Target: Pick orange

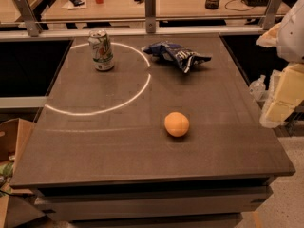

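Note:
The orange (176, 124) is a small round fruit with smooth orange skin. It lies alone on the dark grey table (95, 151), right of centre and towards the front edge. My gripper (281, 98) shows only as pale white and yellowish arm parts at the right edge of the view. It is off the table's right side, well to the right of the orange and a little further back. It touches nothing on the table.
A green and white soda can (101, 50) stands upright at the back left, inside a white circle line (118, 103). A crumpled blue chip bag (178, 55) lies at the back centre. A metal rail (150, 19) runs behind the table. Cardboard boxes (12, 141) sit at the lower left.

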